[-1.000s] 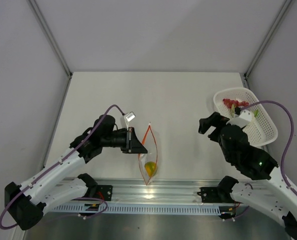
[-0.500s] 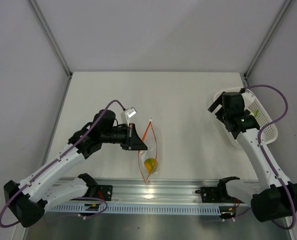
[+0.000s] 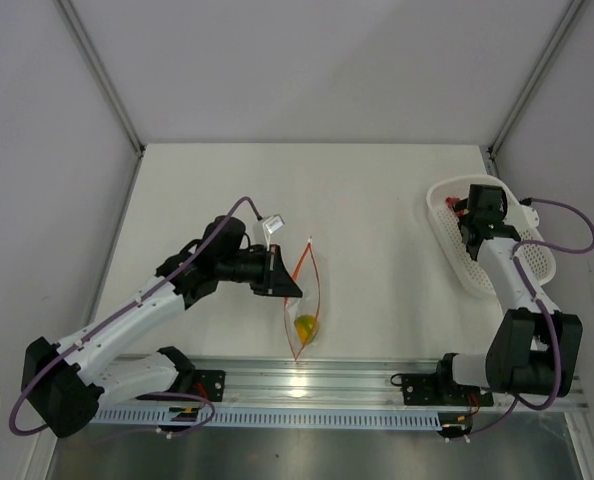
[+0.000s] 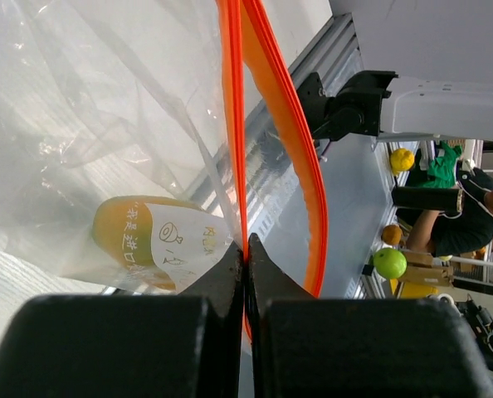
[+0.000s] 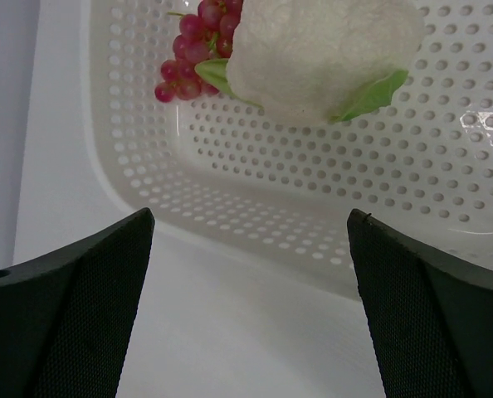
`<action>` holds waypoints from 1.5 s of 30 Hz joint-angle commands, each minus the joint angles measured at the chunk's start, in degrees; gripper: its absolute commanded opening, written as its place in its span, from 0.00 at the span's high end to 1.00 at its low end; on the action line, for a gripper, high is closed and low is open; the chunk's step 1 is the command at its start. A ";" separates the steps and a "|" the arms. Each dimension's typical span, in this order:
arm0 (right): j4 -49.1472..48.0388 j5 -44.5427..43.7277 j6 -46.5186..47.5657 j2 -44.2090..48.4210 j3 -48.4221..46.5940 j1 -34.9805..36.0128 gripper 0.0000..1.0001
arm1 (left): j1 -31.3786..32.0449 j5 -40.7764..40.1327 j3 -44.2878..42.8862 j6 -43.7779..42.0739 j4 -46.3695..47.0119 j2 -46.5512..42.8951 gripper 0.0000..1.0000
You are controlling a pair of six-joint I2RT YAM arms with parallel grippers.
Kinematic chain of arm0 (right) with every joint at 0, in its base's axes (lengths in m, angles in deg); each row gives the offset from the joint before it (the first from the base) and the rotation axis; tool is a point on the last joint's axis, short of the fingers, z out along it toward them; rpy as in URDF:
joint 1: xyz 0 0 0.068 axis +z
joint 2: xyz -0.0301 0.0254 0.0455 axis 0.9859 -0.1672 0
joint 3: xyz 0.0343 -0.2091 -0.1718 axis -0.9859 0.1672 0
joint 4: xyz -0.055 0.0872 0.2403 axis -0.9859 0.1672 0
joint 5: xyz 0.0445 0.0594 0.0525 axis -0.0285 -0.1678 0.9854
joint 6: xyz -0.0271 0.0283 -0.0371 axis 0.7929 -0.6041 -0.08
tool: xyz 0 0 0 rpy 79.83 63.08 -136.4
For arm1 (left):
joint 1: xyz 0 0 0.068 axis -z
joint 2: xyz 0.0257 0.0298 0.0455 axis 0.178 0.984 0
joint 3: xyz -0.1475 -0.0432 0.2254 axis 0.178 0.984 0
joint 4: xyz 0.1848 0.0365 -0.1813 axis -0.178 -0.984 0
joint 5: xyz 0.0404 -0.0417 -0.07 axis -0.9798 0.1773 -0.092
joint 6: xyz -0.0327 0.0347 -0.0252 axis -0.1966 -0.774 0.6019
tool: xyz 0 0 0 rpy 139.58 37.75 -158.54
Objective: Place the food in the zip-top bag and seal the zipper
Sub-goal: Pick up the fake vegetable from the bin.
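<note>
The zip-top bag (image 3: pixel 303 300) hangs with its mouth spread apart, and a yellow-orange fruit (image 3: pixel 304 327) lies in its bottom. My left gripper (image 3: pixel 283 285) is shut on one side of the orange-red zipper (image 3: pixel 295 272). In the left wrist view the jaws (image 4: pixel 245 250) pinch the zipper (image 4: pixel 232 124), with the fruit (image 4: pixel 134 240) behind the clear bag (image 4: pixel 105 99). My right gripper (image 3: pixel 475 207) hangs open over the white basket's (image 3: pixel 522 265) near-left rim. In the right wrist view it (image 5: pixel 251 228) holds nothing. Ahead lie a grape bunch (image 5: pixel 188 54) and a whitish piece (image 5: pixel 321 46) with a green leaf (image 5: pixel 371 94).
The white mesh basket (image 5: pixel 313 178) stands at the table's right edge, close to the side wall. A metal rail (image 3: pixel 307 385) runs along the near edge under the bag. Walls close in the table on the left, back and right.
My right arm has swung sideways from the basket's left edge and down toward the basket, staying open. The left gripper has shifted slightly right with the bag's edge.
</note>
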 commanded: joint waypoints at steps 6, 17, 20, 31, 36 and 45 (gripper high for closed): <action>-7.13 -7.75 -6.48 -6.91 -1.82 -3.15 0.01 | 0.15 0.31 -4.96 -1.00 6.07 5.15 0.99; -18.38 6.70 -2.26 -12.26 4.78 -14.73 0.01 | 0.15 1.36 -7.86 -0.38 7.21 14.03 0.99; -21.11 12.54 0.72 -14.63 4.86 -17.47 0.01 | 0.15 2.24 -8.57 -0.30 7.03 15.79 0.99; -28.15 21.08 5.93 -21.23 3.37 -20.03 0.01 | 0.15 2.25 -9.62 0.41 6.60 16.41 0.99; -28.76 20.38 6.45 -21.15 3.37 -19.42 0.10 | 0.15 2.07 -9.27 0.14 6.51 16.50 0.99; -28.85 17.48 8.03 -20.53 3.72 -17.92 0.23 | 0.15 2.69 -8.22 0.76 7.56 16.59 0.99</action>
